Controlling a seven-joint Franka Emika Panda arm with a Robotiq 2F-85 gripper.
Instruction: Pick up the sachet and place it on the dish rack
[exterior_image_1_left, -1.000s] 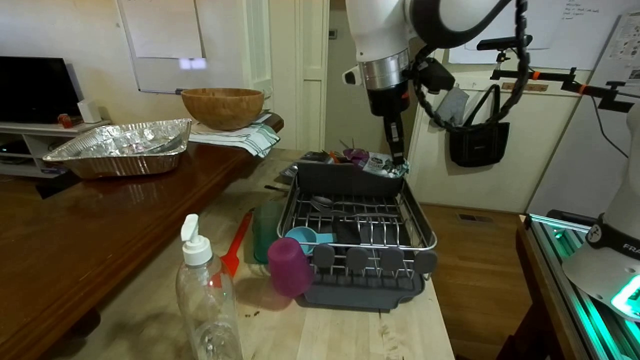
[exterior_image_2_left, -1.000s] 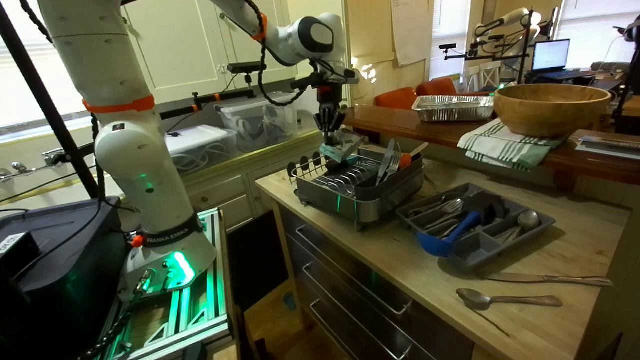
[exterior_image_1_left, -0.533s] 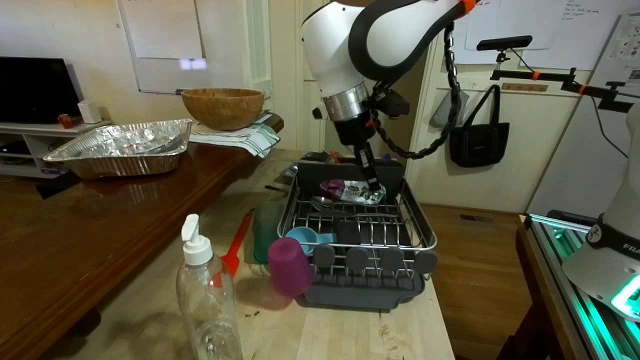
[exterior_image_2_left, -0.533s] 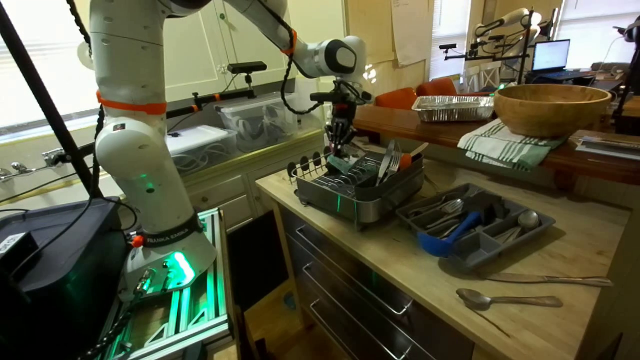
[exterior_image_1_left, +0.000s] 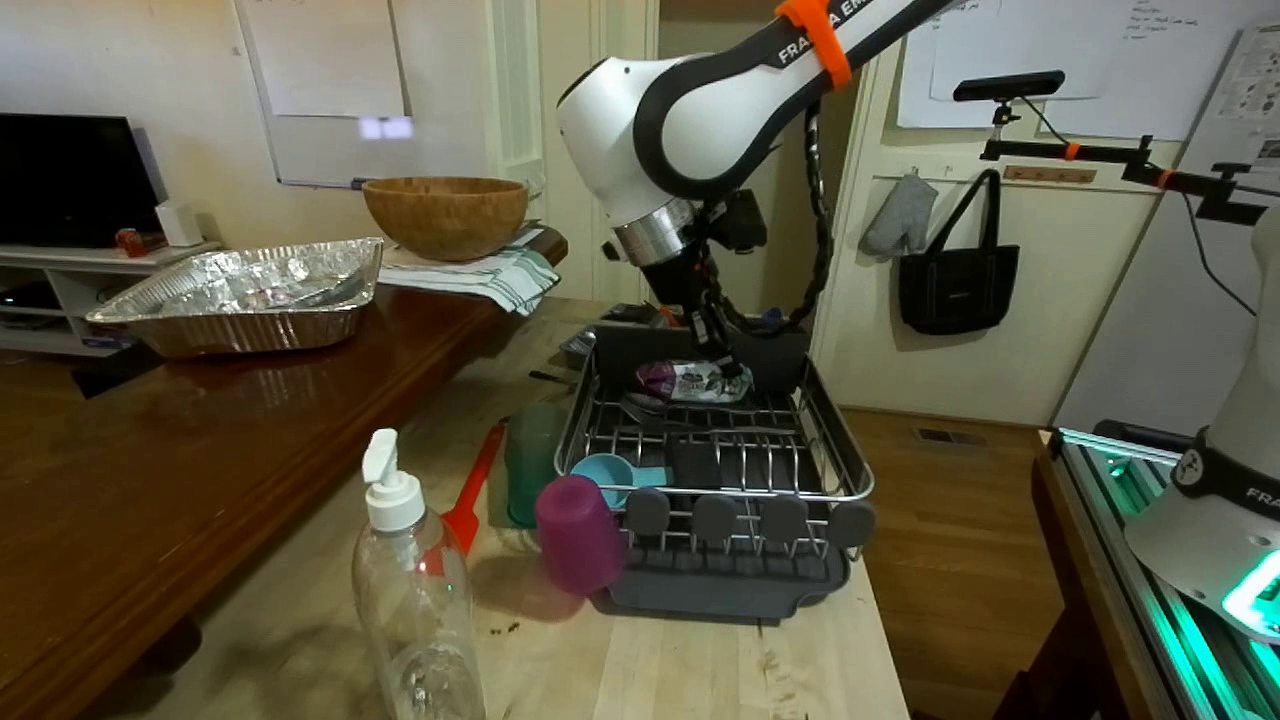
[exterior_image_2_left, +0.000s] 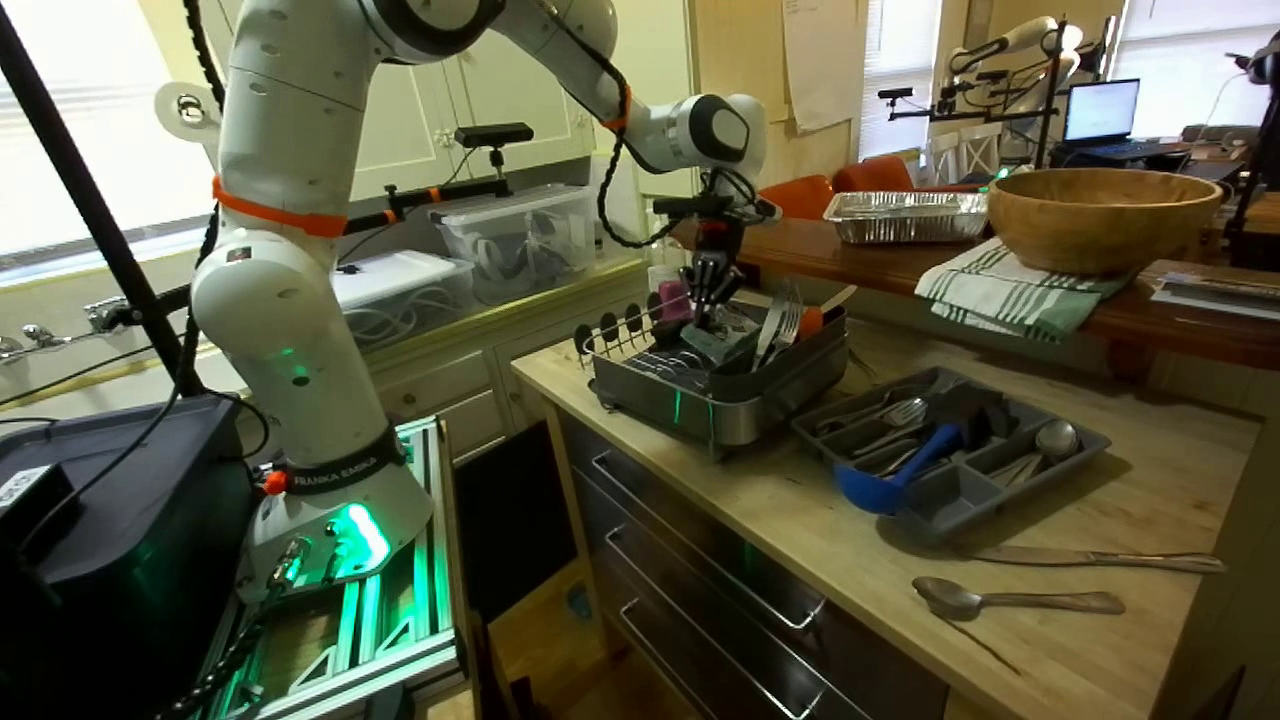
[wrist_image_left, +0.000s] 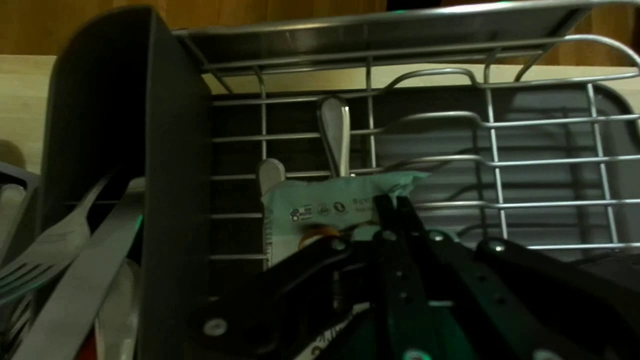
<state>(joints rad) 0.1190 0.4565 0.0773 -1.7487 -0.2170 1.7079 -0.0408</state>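
Note:
The sachet (exterior_image_1_left: 672, 382) is a soft packet, purplish-pink at one end and pale with print at the other. Its pale green end shows in an exterior view (exterior_image_2_left: 720, 345) and in the wrist view (wrist_image_left: 325, 202). My gripper (wrist_image_left: 391, 201) is shut on the sachet near one crumpled corner. The gripper also shows in both exterior views (exterior_image_1_left: 730, 368) (exterior_image_2_left: 703, 318). It holds the sachet low inside the dark grey dish rack (exterior_image_1_left: 715, 590), beside the cutlery holder and over spoon handles. The rack also shows here (exterior_image_2_left: 665, 405). Whether the sachet touches the wires is unclear.
The cutlery holder (wrist_image_left: 175, 150) holds forks and a knife. A magenta cup (exterior_image_1_left: 580, 535), a blue scoop (exterior_image_1_left: 605, 475) and a pump bottle (exterior_image_1_left: 415, 600) are at the rack's end. A grey cutlery tray (exterior_image_2_left: 950, 500) stands beside the rack.
The gripper has carried the sachet down from above the rack into it, and toward the cutlery holder. In the last half second it shifted a little further that way. The rack has not moved.

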